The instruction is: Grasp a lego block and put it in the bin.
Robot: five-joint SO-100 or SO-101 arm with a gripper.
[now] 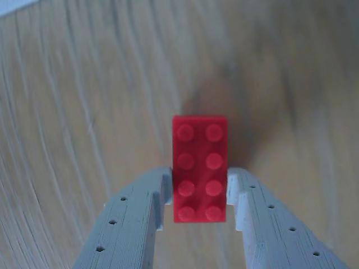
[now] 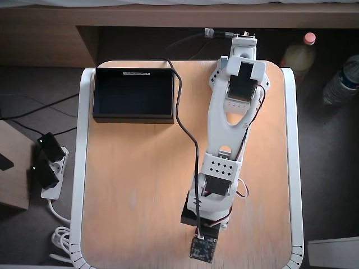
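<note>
Grasp done: gripper (image 1: pixel 197 193) fingers closed narrow on brick (image 1: pixel 199 167), pads on both long sides, far half sticking out past tips. Left: carry to bin (image 2: pixel 133 116), well apart, empty; release.

power strip (image 2: pixel 47 168), two bottles (image 2: pixel 322 67)

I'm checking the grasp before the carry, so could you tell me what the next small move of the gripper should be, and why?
Probably a short straight lift. In the wrist view the gripper has both fingers against the long sides of the lego block, which appears still low over the wooden table. The bin sits at the table's far left corner in the overhead view, so the block must clear the surface first.
</note>
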